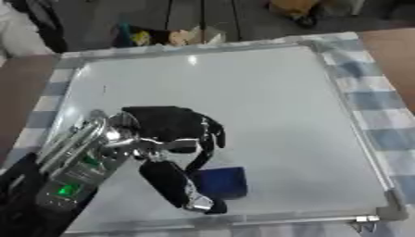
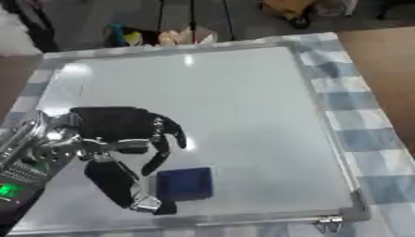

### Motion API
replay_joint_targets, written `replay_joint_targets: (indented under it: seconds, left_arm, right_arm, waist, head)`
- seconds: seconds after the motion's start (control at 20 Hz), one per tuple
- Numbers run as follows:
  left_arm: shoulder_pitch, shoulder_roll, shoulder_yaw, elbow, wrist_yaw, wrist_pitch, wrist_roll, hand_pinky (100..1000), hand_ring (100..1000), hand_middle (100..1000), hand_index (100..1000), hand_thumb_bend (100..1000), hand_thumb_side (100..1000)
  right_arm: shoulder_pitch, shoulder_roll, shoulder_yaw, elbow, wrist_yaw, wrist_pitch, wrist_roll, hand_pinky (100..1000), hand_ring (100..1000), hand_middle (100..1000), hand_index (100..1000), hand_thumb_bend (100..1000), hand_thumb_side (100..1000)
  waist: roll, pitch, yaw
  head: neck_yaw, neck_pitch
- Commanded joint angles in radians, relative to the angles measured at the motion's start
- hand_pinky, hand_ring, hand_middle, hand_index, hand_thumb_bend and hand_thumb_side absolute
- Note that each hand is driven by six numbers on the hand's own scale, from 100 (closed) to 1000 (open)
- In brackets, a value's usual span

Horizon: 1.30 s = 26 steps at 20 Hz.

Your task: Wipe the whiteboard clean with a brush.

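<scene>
The whiteboard [image 1: 243, 102] lies flat on a blue-and-white checked cloth and fills most of both views. A small dark blue block, the brush [image 1: 220, 182], rests on the board near its front edge. My left hand [image 1: 162, 125] hovers over the board's front left part, just left of the brush. Its fingers [image 1: 212, 139] curve down towards the brush's upper left corner. The thumb [image 1: 174, 185] stretches along the brush's left side. The hand stands open and nothing is closed round the brush. My right hand shows in no view.
The checked cloth [image 1: 381, 102] runs along the board's right side, with brown tabletop [image 1: 397, 51] beyond it. A metal clip [image 1: 365, 221] sits at the board's front right corner. Clutter lies on the floor [image 1: 186, 34] past the far edge.
</scene>
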<state>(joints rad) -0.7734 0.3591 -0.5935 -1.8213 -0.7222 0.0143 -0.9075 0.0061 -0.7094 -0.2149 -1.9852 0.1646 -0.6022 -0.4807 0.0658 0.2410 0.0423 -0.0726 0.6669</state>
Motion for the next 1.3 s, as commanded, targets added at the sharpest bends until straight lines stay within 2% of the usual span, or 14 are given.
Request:
replay_joint_targets:
  seconds: [0.05, 0.35, 0.5, 0.9, 1.3]
  left_arm:
    - [-0.003, -0.005, 0.000, 0.010, -0.030, -0.009, 0.000, 779, 920, 786, 372, 495, 725]
    - [0.005, -0.013, -0.007, 0.020, -0.078, -0.031, 0.019, 779, 915, 777, 375, 472, 704]
    - [0.008, -0.016, -0.002, 0.020, -0.093, -0.039, 0.032, 779, 915, 775, 375, 448, 698]
    - [0.011, -0.034, -0.003, 0.059, -0.105, -0.045, 0.014, 774, 911, 774, 377, 378, 611]
    - [0.010, -0.041, -0.010, 0.078, -0.106, -0.051, 0.001, 767, 903, 759, 378, 390, 617]
  right_arm:
    - [-0.010, -0.021, -0.009, -0.015, -0.009, 0.000, 0.005, 735, 796, 759, 851, 100, 920]
    - [-0.009, -0.016, -0.005, -0.015, -0.005, 0.006, 0.016, 737, 797, 755, 851, 100, 923]
    - [-0.009, -0.013, -0.003, -0.015, -0.005, 0.010, 0.022, 738, 798, 753, 852, 100, 923]
    - [-0.010, -0.007, -0.004, -0.015, -0.011, 0.014, 0.033, 739, 799, 752, 851, 100, 926]
    - [-0.010, -0.006, -0.006, -0.015, -0.018, 0.019, 0.038, 740, 800, 751, 852, 100, 927]
  waist:
    - [-0.004, -0.012, 0.000]
    - [0.000, -0.011, 0.003]
    - [0.001, -0.011, 0.006]
    - [0.000, -0.010, -0.002]
    - [0.003, -0.012, -0.003]
  head:
    - [0.001, 0.002]
    - [0.003, 0.004]
    - [0.005, -0.006]
    - [0.011, -0.015]
    - [0.015, -0.001]
